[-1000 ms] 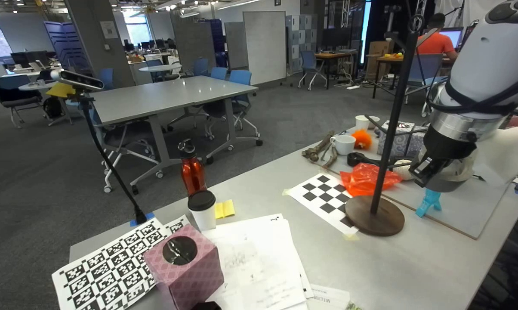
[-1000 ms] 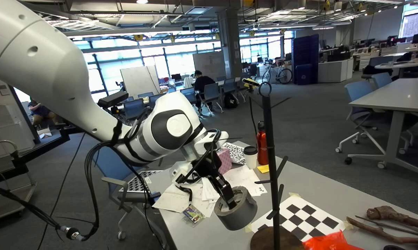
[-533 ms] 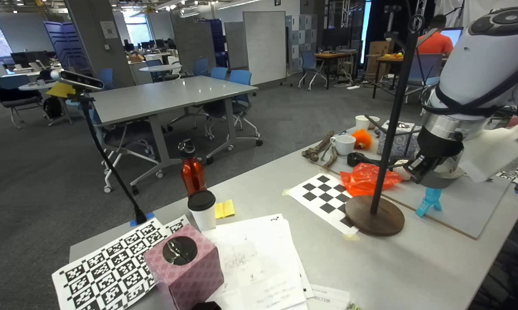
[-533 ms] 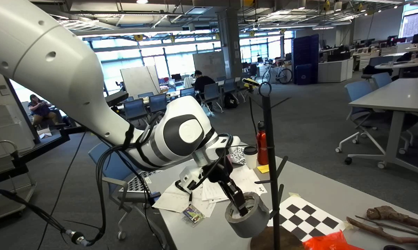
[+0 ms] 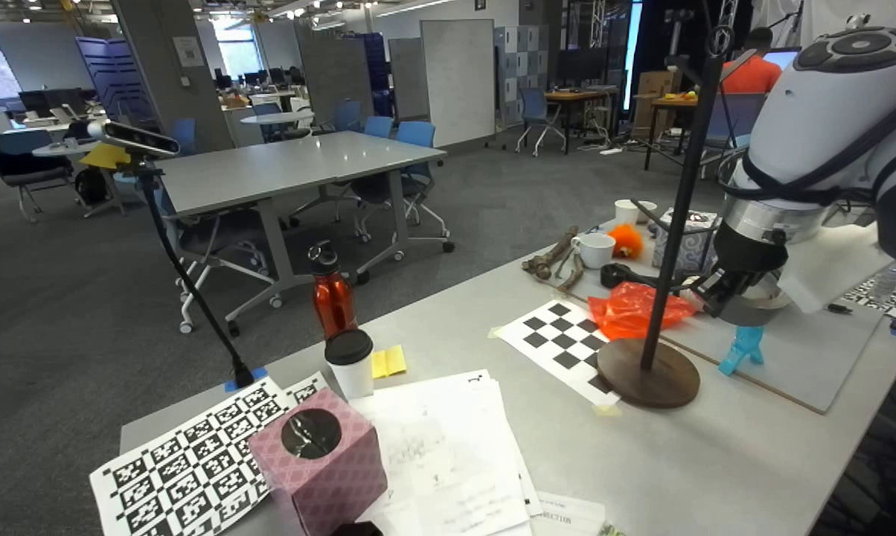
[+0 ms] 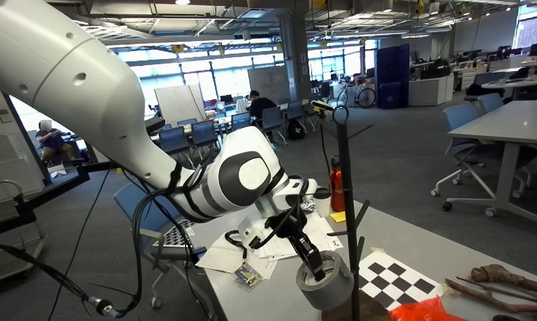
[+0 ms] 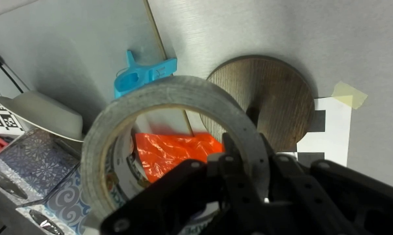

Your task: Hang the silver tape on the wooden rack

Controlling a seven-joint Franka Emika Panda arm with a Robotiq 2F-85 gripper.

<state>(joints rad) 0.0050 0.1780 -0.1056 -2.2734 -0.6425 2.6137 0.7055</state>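
My fingers (image 6: 315, 264) pinch the duct-tape roll (image 6: 332, 291); both exterior views, unlike the wrist's, show a lidded paper cup (image 5: 353, 377).

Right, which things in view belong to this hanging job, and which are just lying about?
Belongs to the job:
silver-grey ring-shaped roll of duct tape
dark rack with tall pole and round wooden base
black two-fingered gripper, closed on the roll's wall

Just lying about:
shiny red bottle
pink patterned box
white mug
crumpled orange-red plastic
light-blue plastic piece
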